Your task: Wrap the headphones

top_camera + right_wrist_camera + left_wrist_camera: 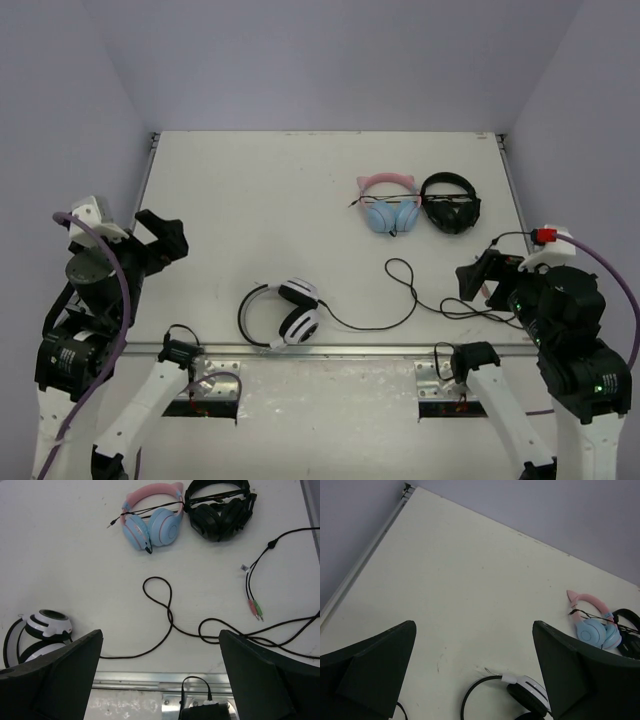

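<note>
Our two arms sit at the near corners of the table (250, 190), wrists raised and turned inward. The left gripper (165, 238) and the right gripper (478, 278) both hang above the table with jaws spread wide, holding nothing. We count three headsets. The white headphones (285, 313) lie between the two grippers, nearer the left one. One thin black cable (170, 612) runs from them toward the right gripper, looping more than once and ending in two plugs (255, 607), one pink and one green. The pink-and-blue cat-ear headphones (390, 205) and the all-black headphones (450, 203) lie side by side farther ahead of the right gripper. The left wrist view cuts the white headphones off at its bottom edge, and a finger hides part of them in the right wrist view
</note>
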